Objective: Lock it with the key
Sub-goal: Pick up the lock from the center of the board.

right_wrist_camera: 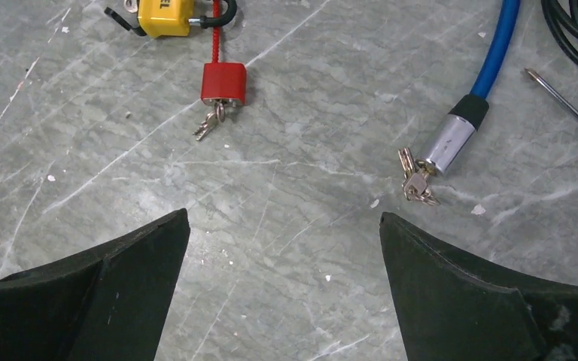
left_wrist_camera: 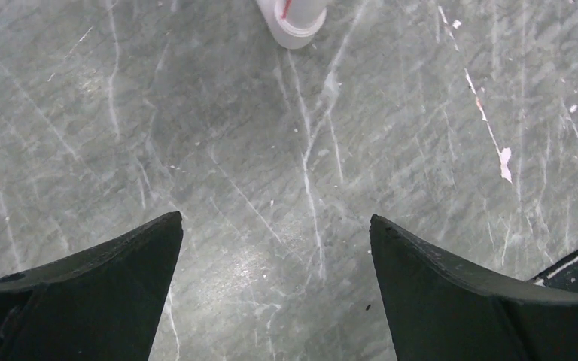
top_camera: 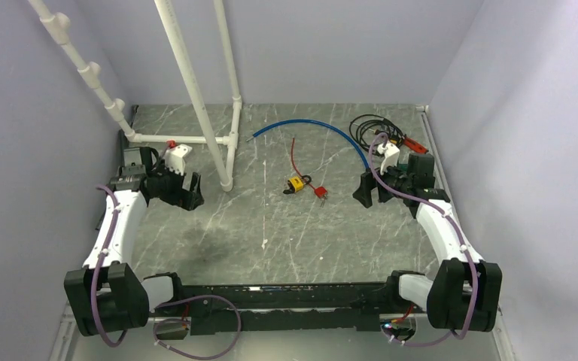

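Note:
A yellow padlock (top_camera: 296, 185) (right_wrist_camera: 167, 16) lies mid-table with a red cord through its black shackle. Beside it rests a small red padlock (top_camera: 320, 191) (right_wrist_camera: 223, 83) with a key (right_wrist_camera: 209, 124) hanging from its underside. A blue cable lock (top_camera: 323, 126) (right_wrist_camera: 497, 45) ends in a silver cylinder (right_wrist_camera: 451, 139) with a bunch of keys (right_wrist_camera: 415, 180) in it. My right gripper (top_camera: 366, 189) (right_wrist_camera: 284, 214) hovers open just right of the padlocks, holding nothing. Far to the left, my left gripper (top_camera: 188, 192) (left_wrist_camera: 275, 218) is open over bare table.
A white PVC pipe frame (top_camera: 196, 98) stands at the back left, one pipe foot (left_wrist_camera: 293, 19) just ahead of the left gripper. A coiled black cable (top_camera: 372, 128) (right_wrist_camera: 572, 30), a red tool (top_camera: 414, 143) and a screwdriver (right_wrist_camera: 564, 101) lie at the back right. Walls enclose three sides.

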Tool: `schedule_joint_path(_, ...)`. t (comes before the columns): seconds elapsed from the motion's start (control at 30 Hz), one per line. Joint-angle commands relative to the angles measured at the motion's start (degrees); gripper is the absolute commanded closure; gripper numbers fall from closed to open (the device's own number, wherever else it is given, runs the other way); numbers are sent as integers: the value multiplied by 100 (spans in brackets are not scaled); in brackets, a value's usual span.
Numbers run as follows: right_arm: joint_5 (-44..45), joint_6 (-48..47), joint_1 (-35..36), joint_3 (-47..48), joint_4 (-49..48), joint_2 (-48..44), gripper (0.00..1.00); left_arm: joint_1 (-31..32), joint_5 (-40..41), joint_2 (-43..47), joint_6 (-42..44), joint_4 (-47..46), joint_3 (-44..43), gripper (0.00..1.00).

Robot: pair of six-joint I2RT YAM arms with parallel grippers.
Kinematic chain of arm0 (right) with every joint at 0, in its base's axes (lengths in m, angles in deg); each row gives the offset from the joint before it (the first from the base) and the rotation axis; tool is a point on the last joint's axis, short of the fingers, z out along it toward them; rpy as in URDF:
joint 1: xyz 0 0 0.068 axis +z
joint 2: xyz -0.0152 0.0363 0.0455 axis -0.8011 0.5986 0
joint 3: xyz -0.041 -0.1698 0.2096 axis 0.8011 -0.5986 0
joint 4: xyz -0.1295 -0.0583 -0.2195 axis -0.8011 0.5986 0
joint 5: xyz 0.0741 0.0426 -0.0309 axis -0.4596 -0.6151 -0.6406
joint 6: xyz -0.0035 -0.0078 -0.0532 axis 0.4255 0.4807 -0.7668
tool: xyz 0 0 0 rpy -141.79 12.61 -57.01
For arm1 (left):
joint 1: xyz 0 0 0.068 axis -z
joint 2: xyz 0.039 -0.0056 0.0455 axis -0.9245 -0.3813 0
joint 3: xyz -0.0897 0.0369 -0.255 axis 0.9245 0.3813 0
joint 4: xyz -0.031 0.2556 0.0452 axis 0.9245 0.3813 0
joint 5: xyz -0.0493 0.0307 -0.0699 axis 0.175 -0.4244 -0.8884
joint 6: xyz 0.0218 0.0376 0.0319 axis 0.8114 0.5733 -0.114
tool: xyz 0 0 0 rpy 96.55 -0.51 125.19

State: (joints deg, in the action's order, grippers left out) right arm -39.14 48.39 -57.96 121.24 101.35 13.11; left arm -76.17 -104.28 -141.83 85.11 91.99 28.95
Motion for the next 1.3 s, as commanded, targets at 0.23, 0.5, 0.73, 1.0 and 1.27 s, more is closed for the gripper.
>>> schedule_joint_path(0.23,443,-359,1161,806,8,720,0,1203,-884,300,1125,851,163,1)
schedule_joint_path(0.5,1069,116,1886,981,-320,1221,1,2557,-147,-38,688,359,174,1)
schedule_joint_path(0.73,2232,278,2637,1554,-186,2158,12,3384,112,-401,280,-23,-14,1)
schedule_joint_path(1.0,2379,454,2775,2067,59,3045,23,3600,282,-498,216,-119,-85,1)
schedule_joint_path(1.27,2157,586,2793,2268,137,3481,30,3635,286,-520,228,-143,-108,1)
